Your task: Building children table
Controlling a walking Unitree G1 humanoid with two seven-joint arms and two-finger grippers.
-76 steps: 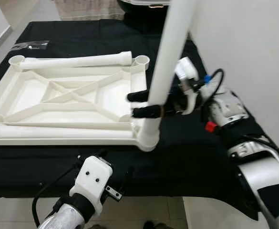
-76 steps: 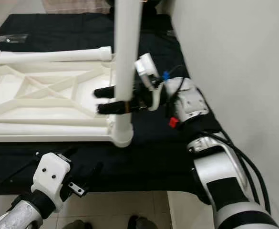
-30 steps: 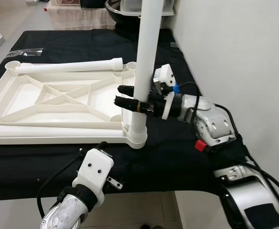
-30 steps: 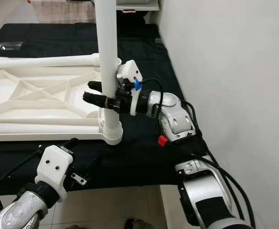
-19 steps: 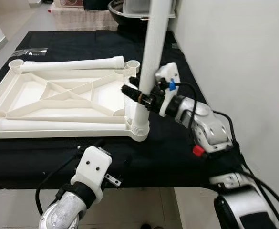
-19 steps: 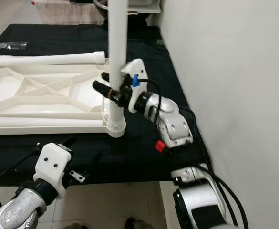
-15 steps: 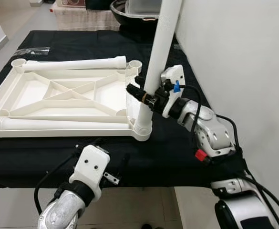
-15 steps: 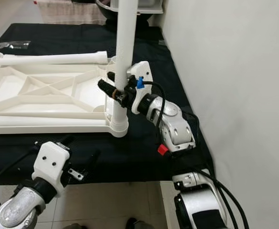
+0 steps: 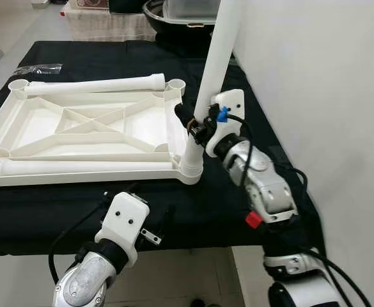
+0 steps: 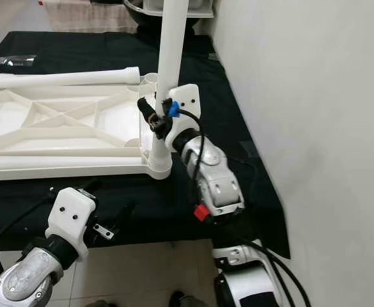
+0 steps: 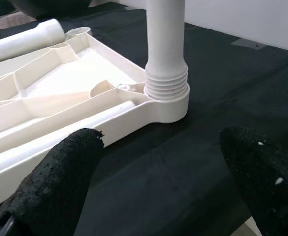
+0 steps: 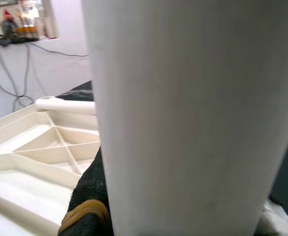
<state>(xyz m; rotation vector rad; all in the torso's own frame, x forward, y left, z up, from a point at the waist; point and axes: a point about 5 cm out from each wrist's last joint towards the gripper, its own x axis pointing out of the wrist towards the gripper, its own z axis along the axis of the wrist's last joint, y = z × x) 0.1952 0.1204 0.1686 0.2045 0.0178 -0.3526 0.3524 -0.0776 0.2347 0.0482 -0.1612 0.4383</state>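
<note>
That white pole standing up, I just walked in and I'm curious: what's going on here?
The robot is putting together a child's table. The tabletop lies upside down on a black-covered surface. The right end effector is shut on a white leg standing in the near right corner socket. Two more legs lie on the tabletop. The left end effector hangs open just short of that corner.

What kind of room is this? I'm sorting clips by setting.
Probably a room in a home: a black cloth covers a low surface by a white wall, tiled floor below, with the upturned tabletop laid out on it.
</note>
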